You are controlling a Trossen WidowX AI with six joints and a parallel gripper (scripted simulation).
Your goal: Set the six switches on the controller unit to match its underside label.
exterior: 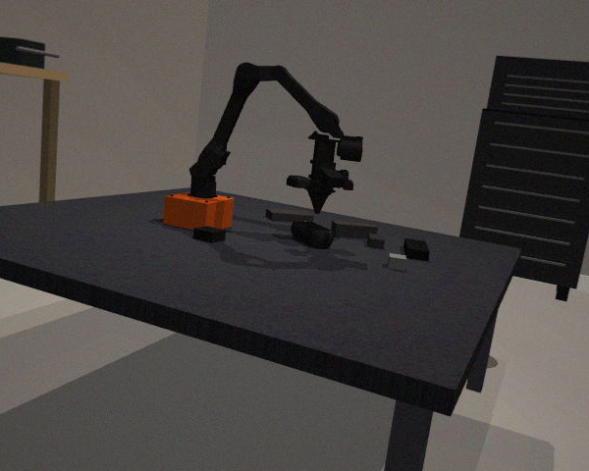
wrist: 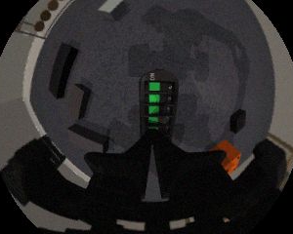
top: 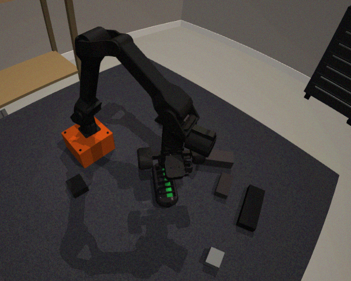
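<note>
The dark controller unit [top: 167, 202] [exterior: 312, 235] [wrist: 158, 75] sits on its base on the bench, switches facing up. In the wrist view several green switch ends show in a row on the side by the ON mark; the switches nearest the gripper are partly or fully hidden. The label underneath is hidden. My gripper [exterior: 317, 211] [wrist: 151, 131] is shut and empty. It points down above the unit's end nearer the back, with a gap between the tips and the unit in the exterior view. In the top view its fingertips are hidden behind the hand.
Right of the unit in the top view lie a long brown block [top: 219, 157], a small brown block [top: 224, 185], a black block [top: 250, 206] and a white block [top: 214, 257]. A small black block [top: 76, 185] lies left, near the orange arm base [top: 90, 149].
</note>
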